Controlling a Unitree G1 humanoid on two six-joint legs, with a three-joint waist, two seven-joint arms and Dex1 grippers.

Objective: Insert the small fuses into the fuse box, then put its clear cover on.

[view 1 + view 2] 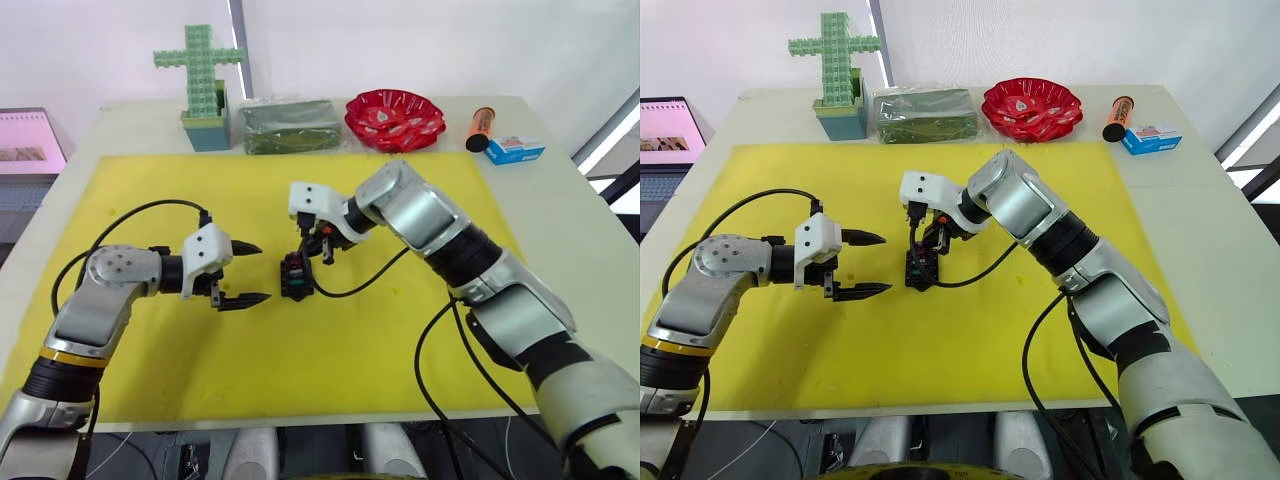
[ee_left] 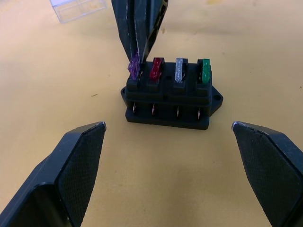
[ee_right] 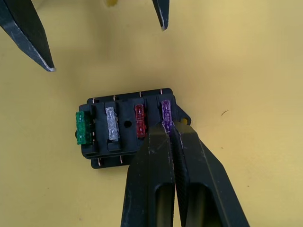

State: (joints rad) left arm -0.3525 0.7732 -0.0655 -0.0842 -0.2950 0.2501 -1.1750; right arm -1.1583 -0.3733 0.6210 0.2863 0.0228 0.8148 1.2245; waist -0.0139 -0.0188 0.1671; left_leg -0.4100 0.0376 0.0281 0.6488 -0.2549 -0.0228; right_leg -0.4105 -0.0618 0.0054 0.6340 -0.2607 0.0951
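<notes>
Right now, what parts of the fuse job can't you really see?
- Whether the purple fuse is fully seated in the fuse box: the right pincer, shut on it, covers its base in the right wrist view.
- The clear cover: cut off by the left wrist view's edge.
- The fuses in the eye views: too small to tell apart.
- The left pincer is open, away from the box.

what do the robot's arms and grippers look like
Both arms have silver-grey shells with black joints, and a loose black cable loops along each. The left arm has an orange-yellow ring low down. The left gripper and right gripper each have a white housing and two black, pointed fingers with textured inner pads.
</notes>
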